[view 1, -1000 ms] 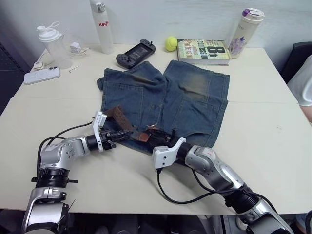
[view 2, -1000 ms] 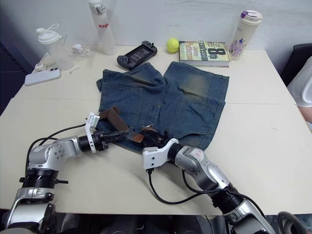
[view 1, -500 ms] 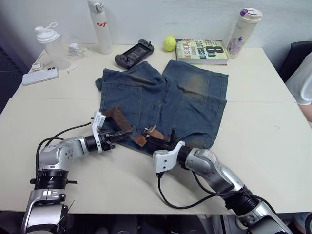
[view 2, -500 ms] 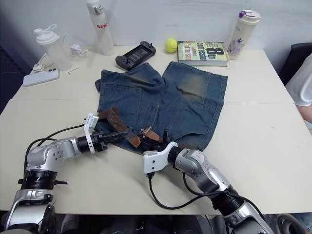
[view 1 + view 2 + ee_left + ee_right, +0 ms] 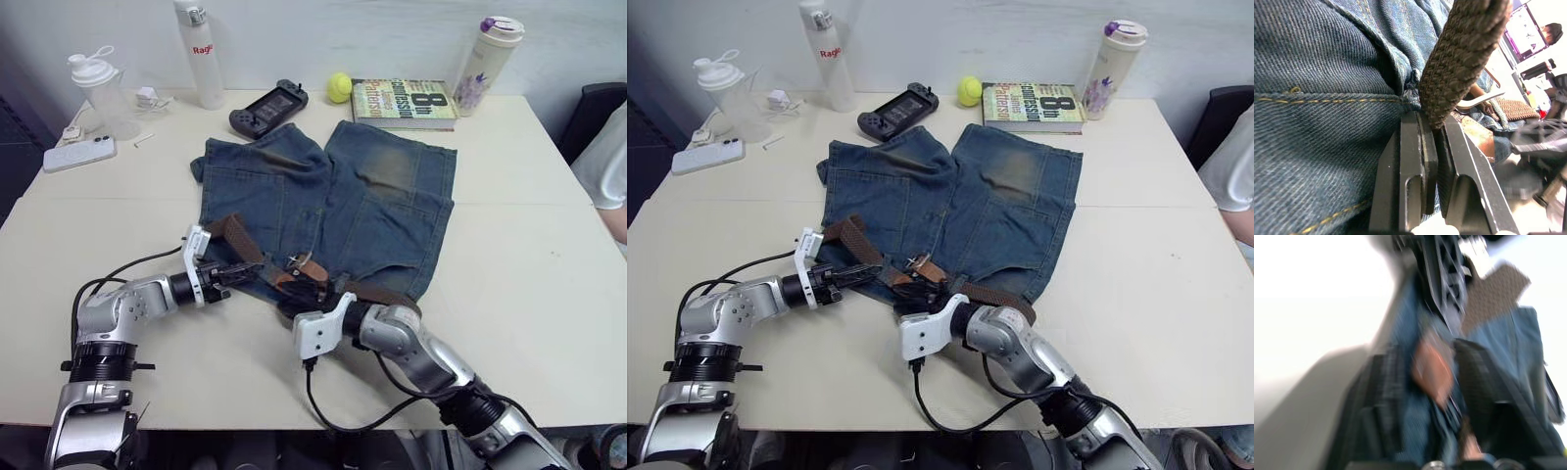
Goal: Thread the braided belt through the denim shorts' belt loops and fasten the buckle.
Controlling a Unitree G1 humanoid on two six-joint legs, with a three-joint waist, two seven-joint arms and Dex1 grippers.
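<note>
The denim shorts (image 5: 328,211) lie flat on the surface (image 5: 529,264), with the waistband turned toward the robot, so that both arms can reach the belt loops from the near edge.

The left gripper (image 5: 1432,147) has its jaws clenched on the braided belt (image 5: 1464,54), right at the waistband seam. The strap rises out from between the jaws and bends over above them (this is probably the free end, held up so that it does not slip back).

The right gripper (image 5: 294,294) is at the middle of the waistband. Just in front of its jaws are a tan leather piece and the buckle (image 5: 917,260), and the belt runs on behind it along the waistband. These jaws are opening, not grasping, though the wrist view is blurred.

I judge that the threading is partly done and the buckle is not yet fastened.
</note>
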